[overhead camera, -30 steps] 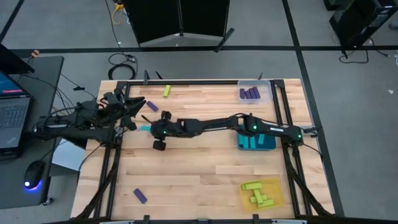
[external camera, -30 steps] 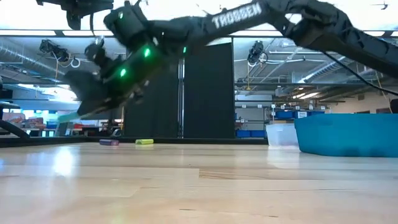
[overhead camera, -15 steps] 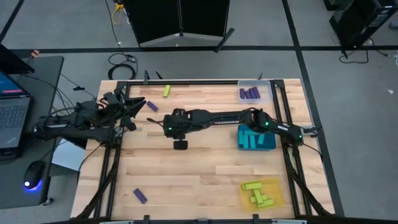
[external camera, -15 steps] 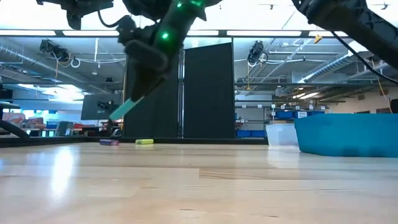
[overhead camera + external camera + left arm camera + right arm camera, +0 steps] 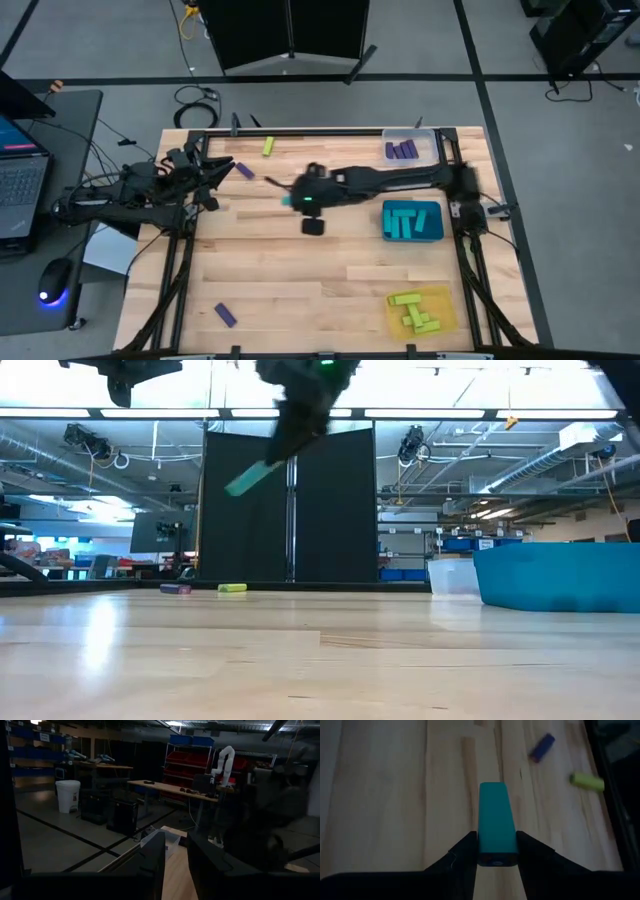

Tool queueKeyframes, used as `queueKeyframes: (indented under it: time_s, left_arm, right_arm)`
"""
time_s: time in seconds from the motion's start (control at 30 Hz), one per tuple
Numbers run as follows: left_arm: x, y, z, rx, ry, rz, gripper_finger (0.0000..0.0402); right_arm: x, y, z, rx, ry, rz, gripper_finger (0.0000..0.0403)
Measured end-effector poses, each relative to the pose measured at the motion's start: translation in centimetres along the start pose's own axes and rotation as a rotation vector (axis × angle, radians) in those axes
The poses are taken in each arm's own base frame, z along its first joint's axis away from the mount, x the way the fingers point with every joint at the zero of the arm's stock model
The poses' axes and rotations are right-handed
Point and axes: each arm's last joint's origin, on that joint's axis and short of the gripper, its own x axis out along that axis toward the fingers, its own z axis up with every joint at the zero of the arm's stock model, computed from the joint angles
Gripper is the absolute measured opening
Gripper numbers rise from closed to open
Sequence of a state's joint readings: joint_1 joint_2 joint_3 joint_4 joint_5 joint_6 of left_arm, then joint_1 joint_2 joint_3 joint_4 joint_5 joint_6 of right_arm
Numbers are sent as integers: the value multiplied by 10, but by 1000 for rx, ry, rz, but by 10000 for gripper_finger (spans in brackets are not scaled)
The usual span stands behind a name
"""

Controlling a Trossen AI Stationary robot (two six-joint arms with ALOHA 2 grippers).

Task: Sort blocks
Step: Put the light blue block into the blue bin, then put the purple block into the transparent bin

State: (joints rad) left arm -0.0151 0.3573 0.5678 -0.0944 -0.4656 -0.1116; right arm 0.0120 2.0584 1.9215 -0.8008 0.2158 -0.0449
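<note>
No legible text, label, brand mark, number or sign was found in any of the four current views. The laptop screen (image 5: pixel 18 140) at the left edge of the high view shows only coloured patches, nothing readable. Shelf bins (image 5: pixel 190 740) in the room behind bear no discernible markings.

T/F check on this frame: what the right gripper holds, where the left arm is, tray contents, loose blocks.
1. The right gripper grips a cyan rectangular block. True.
2. That block rests on the wooden table. False: it is held in the air.
3. The left gripper works over the teal tray. False: it waits at the table's left edge.
4. The clear tray holds dark purple blocks. True.
5. The yellow tray is empty. False: it holds yellow-green blocks.
</note>
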Motion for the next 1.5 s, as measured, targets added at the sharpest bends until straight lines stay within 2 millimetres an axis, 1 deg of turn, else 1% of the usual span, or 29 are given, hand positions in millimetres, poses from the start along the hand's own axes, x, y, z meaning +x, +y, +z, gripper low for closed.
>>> queueKeyframes:
  time_s: [0.07,0.13,0.2,0.3,0.37,0.47,0.53,0.63,0.73,0.83,0.93,1.03,1.13,1.23,1.33,1.4,1.5]
  left_arm:
    - [0,0,0,0,0,0,88]
    - [0,0,0,1,0,0,88]
    - [0,0,-1,4,5,1,88]
    - [0,0,-4,20,35,-7,88]
    - [2,-1,-8,39,77,-24,88]
    - [7,-4,-18,57,174,-46,88]
    - [12,-6,-26,52,248,-58,88]
    - [22,-12,-40,31,374,-107,89]
    - [34,-20,-56,-5,524,-183,97]
    - [41,-32,-77,-24,715,-295,112]
    - [44,-46,-97,-9,871,-389,136]
    - [43,-62,-115,20,1003,-463,168]
    - [37,-78,-129,44,1104,-537,204]
    - [31,-94,-139,60,1180,-576,239]
    - [25,-109,-143,65,1236,-602,267]
    - [20,-119,-145,60,1292,-622,279]
    - [7,-135,-145,62,1374,-637,285]
  right_arm:
    - [-15,-3,-20,36,-11,-9,124]
    - [-32,-5,-45,80,-14,-26,124]
    - [-54,-5,-71,132,-20,-43,124]
    - [-84,-1,-119,194,13,-48,124]
    - [-101,4,-151,251,38,-32,124]
    - [-126,10,-192,346,38,-3,124]
    - [-138,13,-215,402,37,10,124]
    - [-149,14,-243,455,46,22,125]
    - [-153,13,-266,494,78,13,126]
    - [-153,13,-281,511,116,21,133]
    - [-151,13,-292,527,158,5,149]
    - [-150,12,-299,535,206,-25,171]
    - [-149,12,-301,535,217,-45,195]
    - [-149,11,-300,518,197,-59,221]
    - [-150,10,-298,493,156,-72,245]
    - [-150,10,-295,479,119,-71,259]
    - [-152,9,-291,464,54,-70,274]
